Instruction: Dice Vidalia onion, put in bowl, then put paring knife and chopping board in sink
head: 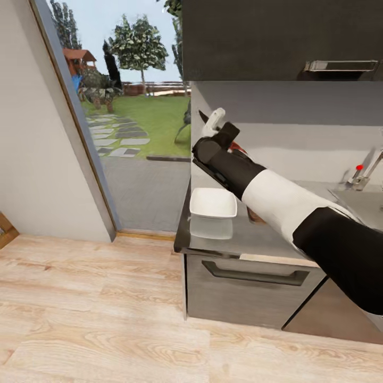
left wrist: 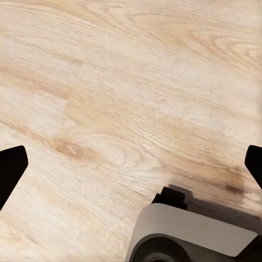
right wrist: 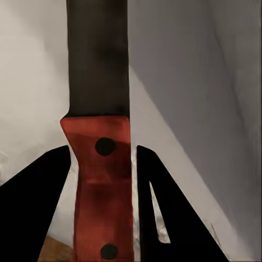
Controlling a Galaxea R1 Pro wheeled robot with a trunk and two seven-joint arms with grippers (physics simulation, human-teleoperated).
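The countertop [head: 250,234] ends at its left edge just beside an open doorway [head: 133,133] onto a garden, and bare wooden floor [head: 80,319] lies wide open in front of the cabinet drawers [head: 250,279]. A dark wall cabinet [head: 276,37] hangs above the counter, leaving a band of free space over the surface.

The bowl [head: 213,203] sits at the counter's left end, close to the left edge but set well back from the front edge; nothing can be seen inside it. At the counter's right end the sink [head: 367,199] shows only its rim, with the chrome tap [head: 364,173] and red knob behind it.

The right arm reaches across the counter above and behind the bowl, hiding much of the surface. The right gripper [right wrist: 103,164] is raised off the counter with both fingers closed on the reddish handle of the paring knife [right wrist: 101,109], its dark blade pointing up and away toward the wall.

The left gripper [left wrist: 131,164] hangs over the floor, its fingertips wide apart and holding nothing.
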